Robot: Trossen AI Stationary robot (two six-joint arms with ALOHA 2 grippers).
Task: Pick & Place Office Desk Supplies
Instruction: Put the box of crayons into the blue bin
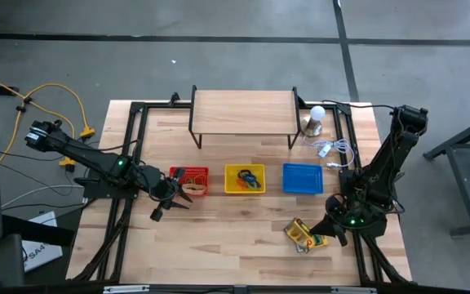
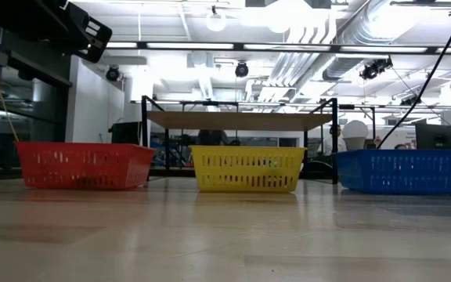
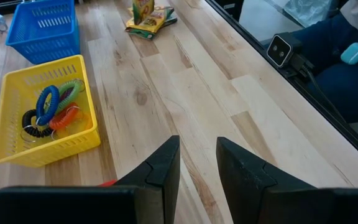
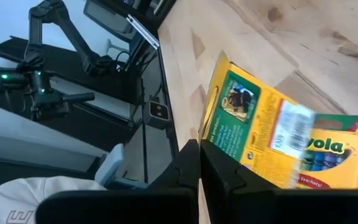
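Two yellow-and-green crayon boxes (image 1: 303,235) are near the table's front right; one, tilted up, fills the right wrist view (image 4: 278,137). My right gripper (image 1: 333,231) (image 4: 201,149) is shut, right beside that box's narrow end. My left gripper (image 1: 163,206) (image 3: 197,146) hangs open over bare wood in front of the red basket (image 1: 190,180), nothing between its fingers. Coloured coil rings (image 3: 51,109) lie in the yellow basket (image 3: 5,81). My right gripper's shut fingertips (image 4: 219,165) stand against the crayon box's narrow end (image 4: 209,134), coming level from the table's right side. The finger hides the spot where they meet, so I cannot tell whether they touch or pinch the box's edge.
Red, yellow (image 1: 245,179) and blue (image 1: 303,178) baskets stand in a row mid-table. Behind them are a wooden shelf (image 1: 243,114), a white bulb (image 1: 317,114) and tangled white wire (image 1: 333,149). A person (image 3: 328,62) sits beyond the table's near edge.
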